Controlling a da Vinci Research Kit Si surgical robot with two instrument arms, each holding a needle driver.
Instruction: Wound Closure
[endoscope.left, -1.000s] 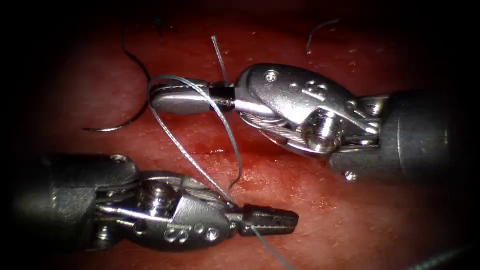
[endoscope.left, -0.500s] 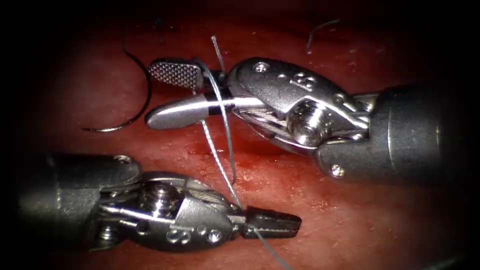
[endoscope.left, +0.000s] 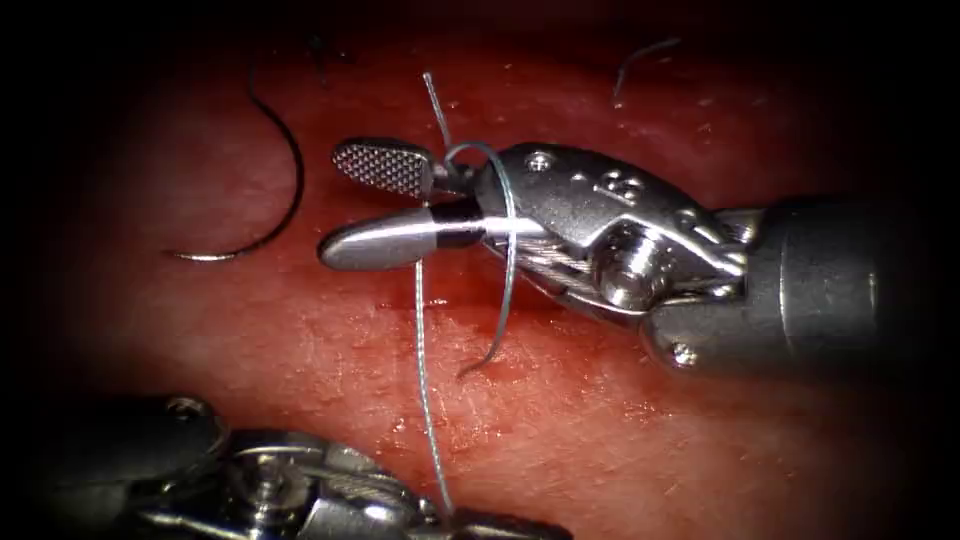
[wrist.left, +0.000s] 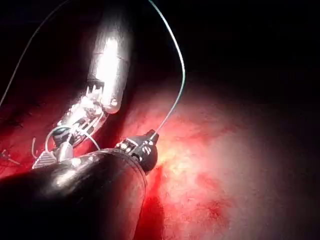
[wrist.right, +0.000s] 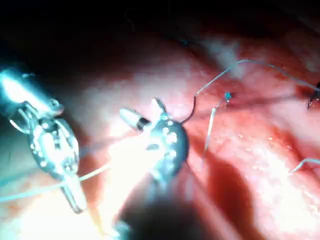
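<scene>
Needle (endoscope.left: 270, 170) lies free on tissue (endoscope.left: 600, 450); left claw (wrist.left: 150, 137) grips thread (wrist.left: 177, 95).

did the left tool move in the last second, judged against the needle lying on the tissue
Yes. The left end effector has dropped toward the endoscope view's lower edge, away from the needle, which lies free on the tissue, while holding the thread.
</scene>
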